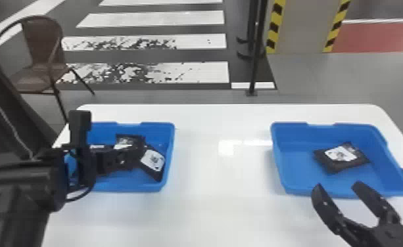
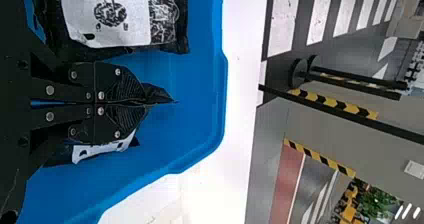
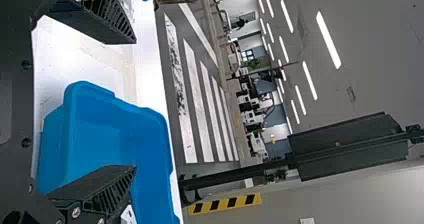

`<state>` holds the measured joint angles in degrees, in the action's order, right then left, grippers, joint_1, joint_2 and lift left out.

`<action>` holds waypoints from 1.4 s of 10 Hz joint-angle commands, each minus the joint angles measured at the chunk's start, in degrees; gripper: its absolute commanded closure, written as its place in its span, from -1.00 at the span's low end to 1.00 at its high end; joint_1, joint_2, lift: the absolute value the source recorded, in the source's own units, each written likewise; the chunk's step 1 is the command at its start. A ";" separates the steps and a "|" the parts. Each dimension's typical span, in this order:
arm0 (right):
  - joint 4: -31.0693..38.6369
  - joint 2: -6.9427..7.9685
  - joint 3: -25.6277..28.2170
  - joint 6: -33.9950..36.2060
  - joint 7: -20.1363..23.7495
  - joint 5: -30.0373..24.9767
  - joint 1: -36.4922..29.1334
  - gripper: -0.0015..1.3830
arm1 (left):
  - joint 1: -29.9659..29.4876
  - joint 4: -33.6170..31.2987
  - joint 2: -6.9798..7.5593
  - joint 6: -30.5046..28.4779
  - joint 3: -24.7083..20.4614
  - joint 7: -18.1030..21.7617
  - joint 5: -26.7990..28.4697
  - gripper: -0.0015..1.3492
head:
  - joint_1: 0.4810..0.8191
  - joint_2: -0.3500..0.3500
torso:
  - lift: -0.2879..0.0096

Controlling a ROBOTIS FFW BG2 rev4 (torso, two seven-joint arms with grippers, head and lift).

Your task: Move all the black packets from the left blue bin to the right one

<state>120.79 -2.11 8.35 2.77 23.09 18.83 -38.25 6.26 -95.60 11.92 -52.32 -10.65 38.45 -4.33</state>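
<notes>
My left gripper [image 1: 141, 151] is low in the left blue bin [image 1: 144, 189], among black packets. One labelled packet [image 1: 153, 161] slants against its right side; another packet [image 1: 130, 139] lies just behind it. In the left wrist view my left gripper [image 2: 145, 102] has its fingers pressed together on a black packet's corner [image 2: 159, 94], which pokes past the tips. Labelled packets lie on both sides, a large one [image 2: 112, 14] and a partly covered one [image 2: 102, 149]. One packet [image 1: 342, 157] rests in the right blue bin [image 1: 309, 192]. My right gripper [image 1: 337, 185], also in the right wrist view [image 3: 135, 104], stands open at that bin's near edge.
Both bins stand on a white table [image 1: 220, 170] with a wide gap between them. A brown chair [image 1: 42, 62] is behind the table's left corner, and a black post [image 1: 256, 49] rises beyond the far edge.
</notes>
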 commanded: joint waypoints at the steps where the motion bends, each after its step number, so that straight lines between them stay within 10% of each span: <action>1: 0.21 0.00 -0.01 0.04 0.12 0.25 0.00 -0.81 | -1.34 -3.33 0.38 -0.13 -0.09 0.92 -0.47 0.76 | 0.27 0.18 | -0.01; 8: -5.13 -0.27 -1.61 0.18 6.09 4.93 4.92 -0.81 | -11.74 -22.73 -0.14 0.86 -3.41 3.47 -15.55 0.76 | 0.27 0.08 | -0.01; 14: -11.74 -2.11 -12.01 10.02 10.75 28.58 10.69 -0.83 | -12.16 -22.59 -0.06 4.94 -0.78 4.97 -30.63 0.76 | 0.27 0.17 | -0.01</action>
<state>109.35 -4.22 -2.68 10.99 33.75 44.94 -27.92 -5.90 -118.29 11.80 -47.52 -11.77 43.38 -33.28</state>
